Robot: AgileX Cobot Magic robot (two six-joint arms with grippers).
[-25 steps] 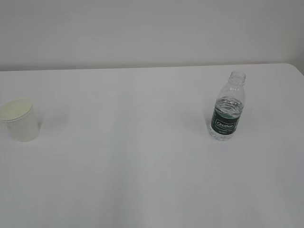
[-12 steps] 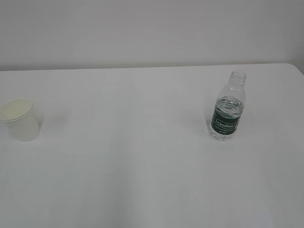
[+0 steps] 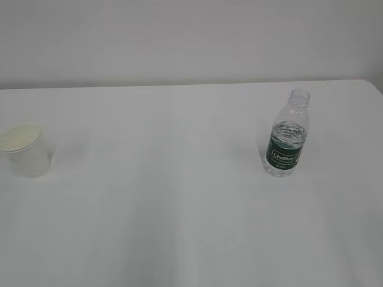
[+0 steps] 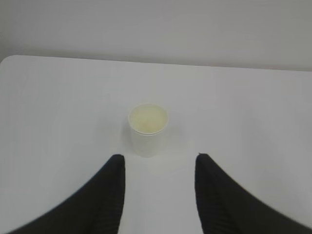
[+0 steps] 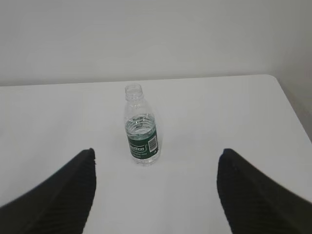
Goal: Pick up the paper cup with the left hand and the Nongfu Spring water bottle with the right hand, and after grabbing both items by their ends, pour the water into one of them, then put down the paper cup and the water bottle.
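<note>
The white paper cup (image 3: 26,150) stands upright at the table's left edge in the exterior view. In the left wrist view the cup (image 4: 147,129) sits ahead of my left gripper (image 4: 159,161), whose black fingers are open and apart from it. The clear Nongfu Spring water bottle (image 3: 287,134), uncapped with a dark green label, stands upright at the right; water fills it to about label height. In the right wrist view the bottle (image 5: 141,127) stands ahead of my right gripper (image 5: 157,155), open wide with nothing between its fingers. Neither arm shows in the exterior view.
The white table (image 3: 167,197) meets a pale wall at the back. Its right rear corner (image 3: 372,84) is rounded, and the table's right edge (image 5: 292,112) runs well to the right of the bottle.
</note>
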